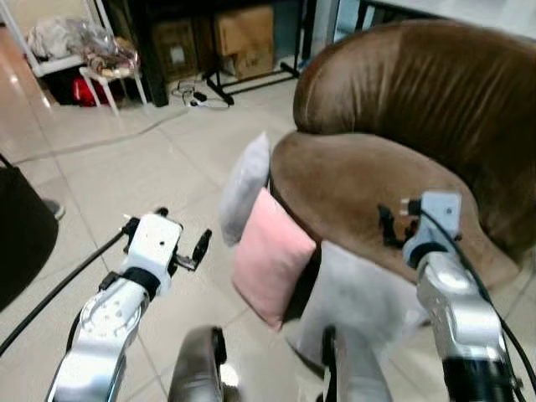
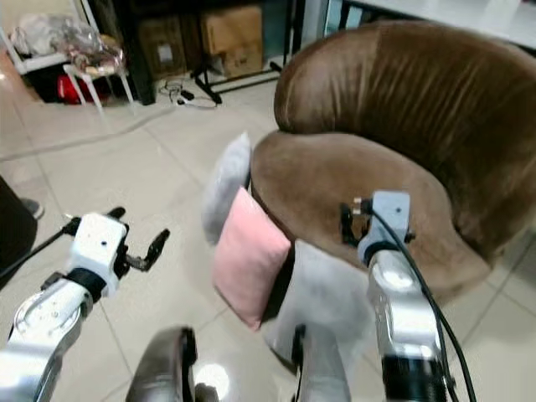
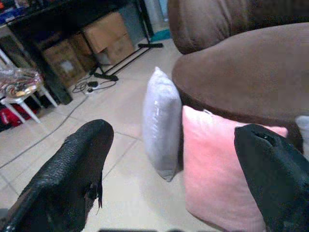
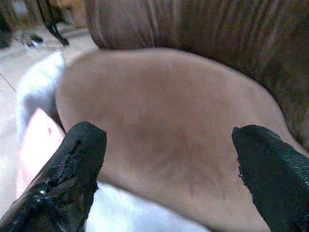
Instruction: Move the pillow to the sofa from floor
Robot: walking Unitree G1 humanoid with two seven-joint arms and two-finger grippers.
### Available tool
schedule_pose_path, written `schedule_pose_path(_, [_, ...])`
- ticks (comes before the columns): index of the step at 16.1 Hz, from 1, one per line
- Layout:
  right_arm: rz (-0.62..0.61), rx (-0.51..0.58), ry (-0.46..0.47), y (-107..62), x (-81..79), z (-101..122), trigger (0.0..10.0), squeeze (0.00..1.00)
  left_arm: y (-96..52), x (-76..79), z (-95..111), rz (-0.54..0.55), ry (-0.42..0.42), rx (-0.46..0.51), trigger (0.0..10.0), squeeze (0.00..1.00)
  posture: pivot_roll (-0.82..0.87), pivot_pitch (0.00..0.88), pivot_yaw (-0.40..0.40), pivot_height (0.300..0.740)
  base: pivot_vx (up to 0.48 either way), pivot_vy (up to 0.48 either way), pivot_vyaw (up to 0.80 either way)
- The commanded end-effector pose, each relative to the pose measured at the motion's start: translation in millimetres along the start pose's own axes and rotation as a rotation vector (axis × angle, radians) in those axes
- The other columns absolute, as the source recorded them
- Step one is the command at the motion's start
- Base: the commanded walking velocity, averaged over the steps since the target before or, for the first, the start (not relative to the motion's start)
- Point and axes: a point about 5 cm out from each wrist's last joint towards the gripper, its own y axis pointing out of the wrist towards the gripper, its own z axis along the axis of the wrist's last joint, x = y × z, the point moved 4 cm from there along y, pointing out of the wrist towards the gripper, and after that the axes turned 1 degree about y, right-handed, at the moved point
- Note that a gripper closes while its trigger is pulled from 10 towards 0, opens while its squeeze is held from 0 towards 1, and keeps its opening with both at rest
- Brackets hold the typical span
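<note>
Against the front of the brown sofa (image 1: 377, 184), on the tiled floor (image 1: 126, 167), three pillows stand on edge: a pink pillow (image 1: 270, 255) in the middle, a grey pillow (image 1: 245, 186) just beside it toward the room, and a white pillow (image 1: 360, 293) nearest the robot. None lies on the seat, so the task appears barely begun; grasp, lift and placement are all left. Left hand (image 1: 194, 251) hovers above the floor near the pink pillow, fingers spread wide and empty. Right hand (image 1: 392, 224) is raised over the seat edge, fingers likewise wide, holding nothing. Pink pillow is square, plump and smooth, leaning against the sofa; it looks soft and likely to give under a pinch.
</note>
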Motion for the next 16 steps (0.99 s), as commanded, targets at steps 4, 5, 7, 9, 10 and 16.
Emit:
schedule_pose_path(4, [-0.02, -0.038, 0.002, 20.2, 6.6, -9.0, 10.0, 0.0, 2.8, -7.1, 8.5, -0.012, 0.027, 0.03, 10.0, 1.0, -0.03, 0.021, 0.018, 0.502, 0.0, 0.0, 0.0])
schedule_pose_path(5, [-0.017, -0.048, -0.004, 23.0, 7.4, -11.8, 10.0, 0.0, 2.4, -7.7, 9.2, -0.016, 0.029, 0.033, 10.0, 1.0, -0.03, 0.036, 0.017, 0.492, 0.0, 0.0, 0.0])
schedule_pose_path(7, [-0.016, -0.064, -0.039, 28.3, 9.0, -15.9, 10.0, 0.0, 3.8, -6.9, 10.6, -0.025, 0.025, 0.039, 10.0, 1.0, -0.04, 0.061, 0.013, 0.477, 0.0, 0.0, 0.0])
schedule_pose_path(9, [-0.044, -0.1, -0.079, 34.1, 16.3, -22.8, 10.0, 0.0, 4.2, -2.7, 13.0, -0.042, 0.012, 0.047, 10.0, 1.0, -0.04, 0.083, 0.011, 0.467, 0.0, 0.0, 0.0])
schedule_pose_path(10, [-0.033, -0.104, -0.021, 36.2, 18.1, -24.2, 10.0, 1.0, 3.1, 1.3, 13.6, -0.058, -0.019, 0.049, 10.0, 1.0, -0.05, 0.119, -0.002, 0.467, 0.0, 0.0, 0.0])
schedule_pose_path(16, [-0.029, -0.283, -0.051, 44.9, 21.6, -53.7, 10.0, 1.0, -16.1, 15.4, 16.7, -0.211, -0.096, 0.036, 10.0, 1.0, -0.06, 0.217, -0.034, 0.467, 0.0, 0.0, 0.0])
